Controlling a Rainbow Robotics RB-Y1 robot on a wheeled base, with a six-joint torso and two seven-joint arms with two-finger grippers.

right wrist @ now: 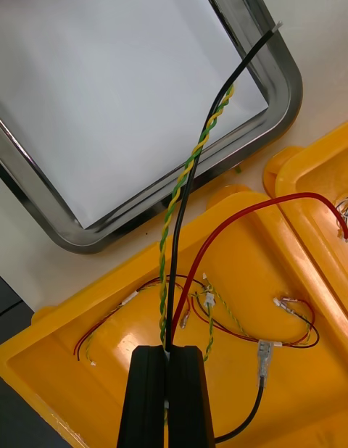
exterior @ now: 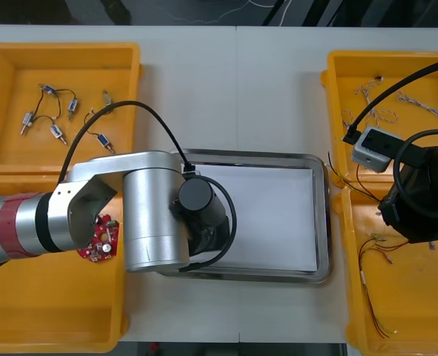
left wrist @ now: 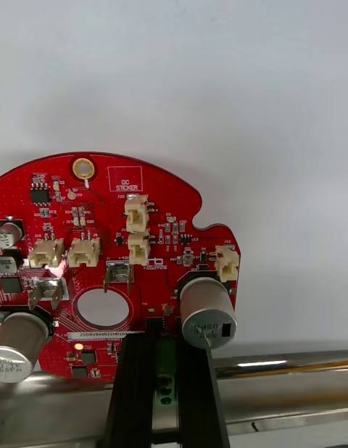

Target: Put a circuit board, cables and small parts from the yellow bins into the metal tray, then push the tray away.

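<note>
My left gripper [left wrist: 165, 341] is shut on the edge of a round red circuit board [left wrist: 123, 259], held over the white inside of the metal tray [left wrist: 290, 368], just past its rim. In the front view the left arm [exterior: 152, 211] covers the tray's [exterior: 321, 222] left part. My right gripper [right wrist: 168, 350] is shut on a cable bundle [right wrist: 185, 201]: black, red, and twisted yellow-green strands. It hangs above the lower right yellow bin [right wrist: 80, 390], and the strands reach toward the tray's corner [right wrist: 284, 78].
A second red board [exterior: 100, 241] lies in the lower left bin [exterior: 48, 311]. Small metal parts [exterior: 56, 111] on black cables fill the upper left bin. Twisted cables [exterior: 419, 104] lie in the upper right bin; red and yellow cables [exterior: 375, 259] in the lower right bin.
</note>
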